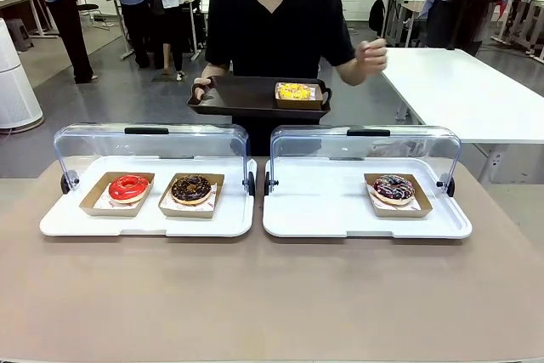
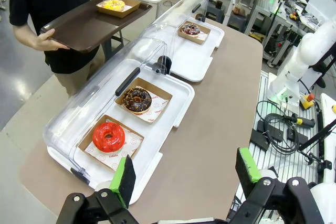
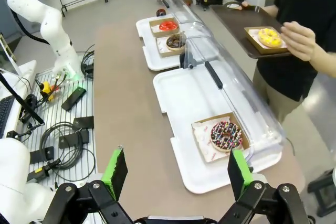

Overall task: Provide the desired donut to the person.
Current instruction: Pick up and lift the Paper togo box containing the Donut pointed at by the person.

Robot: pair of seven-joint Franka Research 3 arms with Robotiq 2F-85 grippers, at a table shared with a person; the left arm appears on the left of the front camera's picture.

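Note:
The person [image 1: 272, 23] stands at the far side and holds a brown tray [image 1: 238, 95] in one hand. On it lies a yellow donut [image 1: 295, 91] in a cardboard box. The person's other hand [image 1: 371, 57] is raised beside the tray. A red donut [image 1: 128, 186] and a chocolate donut [image 1: 190, 189] sit in boxes on the left white tray [image 1: 144, 223]. A sprinkled dark donut [image 1: 393, 188] sits on the right white tray [image 1: 314, 201]. My left gripper [image 2: 185, 174] hangs open above the table's near side, apart from the red donut [image 2: 108, 136]. My right gripper [image 3: 177, 174] is open, short of the sprinkled donut [image 3: 226, 135].
Both clear lids [image 1: 153, 138] [image 1: 365, 138] stand raised behind the white trays. The brown tabletop [image 1: 272, 295] in front of them is bare. A white table [image 1: 467, 91] stands behind on the right. Cables and other gear lie beside the table [image 2: 278, 129].

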